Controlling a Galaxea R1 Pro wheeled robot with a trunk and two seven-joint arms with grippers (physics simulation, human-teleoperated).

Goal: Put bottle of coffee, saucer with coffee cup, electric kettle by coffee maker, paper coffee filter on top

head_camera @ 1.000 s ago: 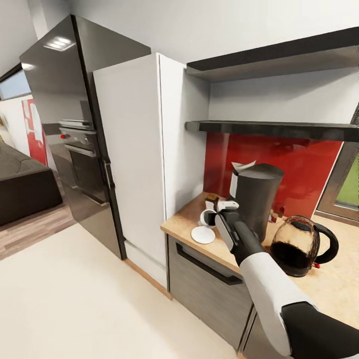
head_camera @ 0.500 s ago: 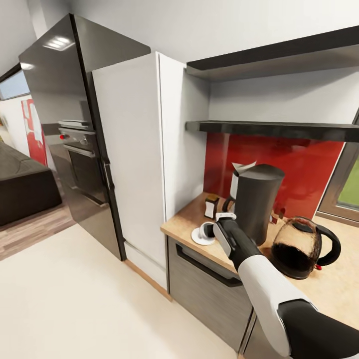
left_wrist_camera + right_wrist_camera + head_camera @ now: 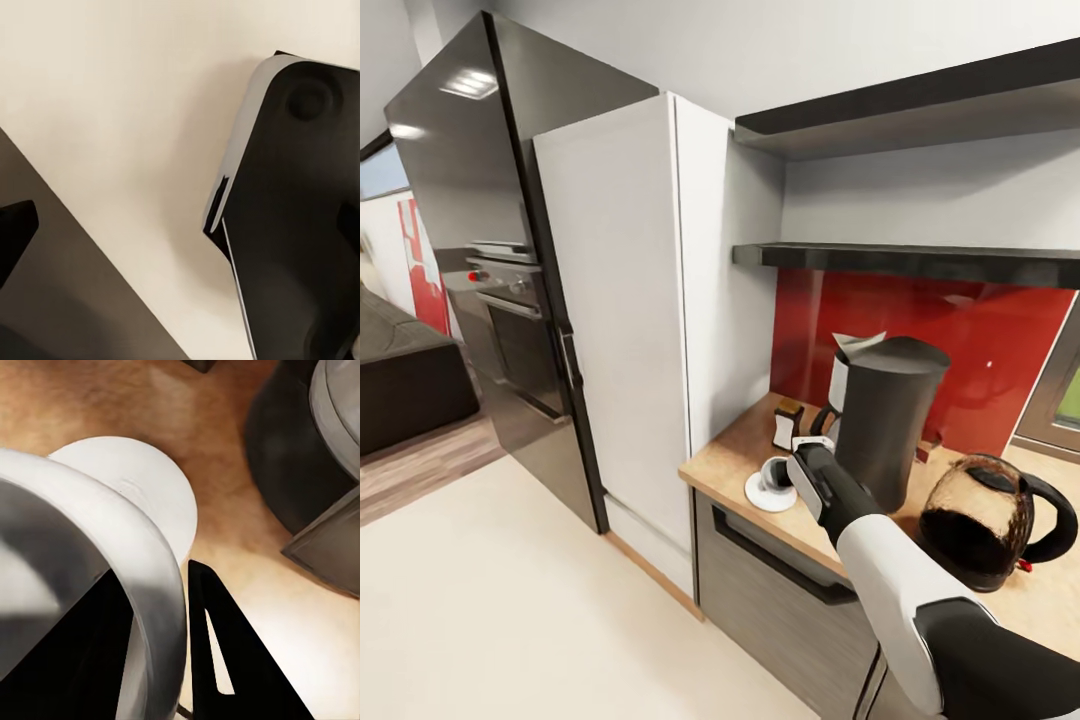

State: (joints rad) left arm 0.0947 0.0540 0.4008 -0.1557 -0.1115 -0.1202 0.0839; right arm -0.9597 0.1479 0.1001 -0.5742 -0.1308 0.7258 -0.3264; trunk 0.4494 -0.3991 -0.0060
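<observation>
Against the left of the kitchen in the head view stands a tall dark glossy refrigerator [image 3: 470,200], with a white tall cabinet [image 3: 630,320] beside it. To the right runs the light wooden desk [image 3: 730,455], backed by a red glossy wall panel [image 3: 960,340] under two dark wall shelves [image 3: 920,260].

On the desk stands the dark grey cylindrical coffee maker [image 3: 885,420], a white paper coffee filter [image 3: 857,345] poking up at its top edge. Just beside it, toward the right, sits the rounded glass electric kettle with a black handle [image 3: 995,520].

Near the desk's front corner lies the round white saucer [image 3: 770,492], and the white coffee cup [image 3: 773,470] is over it, tilted on its side. The right pincer [image 3: 792,468] is closed on that cup.

The right wrist view adds the close detail: the cup's thick rim [image 3: 142,585] sits against a black fingertip [image 3: 225,652], with the saucer [image 3: 150,487] directly beneath and the coffee maker's base [image 3: 300,457] near.

The left wrist view shows pale floor [image 3: 112,112] and a black-and-white robot part [image 3: 292,210]; whether the left pincer is open cannot be told.
</observation>
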